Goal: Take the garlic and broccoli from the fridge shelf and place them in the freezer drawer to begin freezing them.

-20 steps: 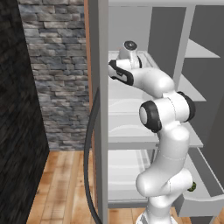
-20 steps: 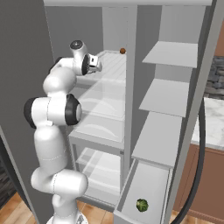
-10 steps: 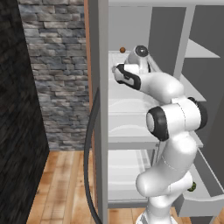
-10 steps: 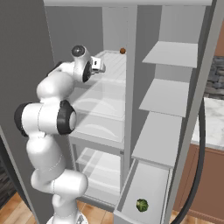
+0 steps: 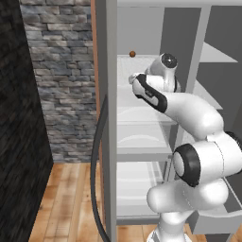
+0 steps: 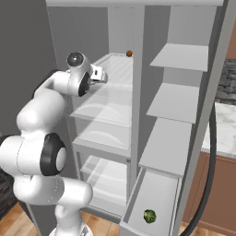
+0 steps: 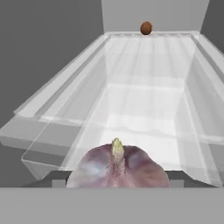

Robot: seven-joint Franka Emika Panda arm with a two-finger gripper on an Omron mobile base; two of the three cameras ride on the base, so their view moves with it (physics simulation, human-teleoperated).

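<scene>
The tool point(image 6: 102, 76) sits at the front edge of the flat white translucent ribbed fridge shelf point(image 7: 148, 83), at the end of the white arm reaching into the upper left compartment. In the hand view, the small pale pinkish-white garlic bulb point(image 7: 117, 168) lies directly before the tool, very close to the camera, stem tip pointing up in the image. The fingertips cannot be made out around it, so whether the tool is spread, closed, or clamped on the garlic cannot be told.

Beyond the garlic, the ribbed shelf runs away from the tool to the grey back wall. A small orange-brown ball point(image 7: 146, 28) rests at the far end, well apart from the tool and close against that wall; it also shows at the rear of the shelf in the left base view point(image 5: 132, 54) and the right base view point(image 6: 129, 53).

Well below the tool and off to its right, the shallow light-grey freezer drawer point(image 6: 163, 191) stands pulled out. The small dark green bumpy broccoli clump point(image 6: 149, 215) lies on its white floor near the front wall.
</scene>
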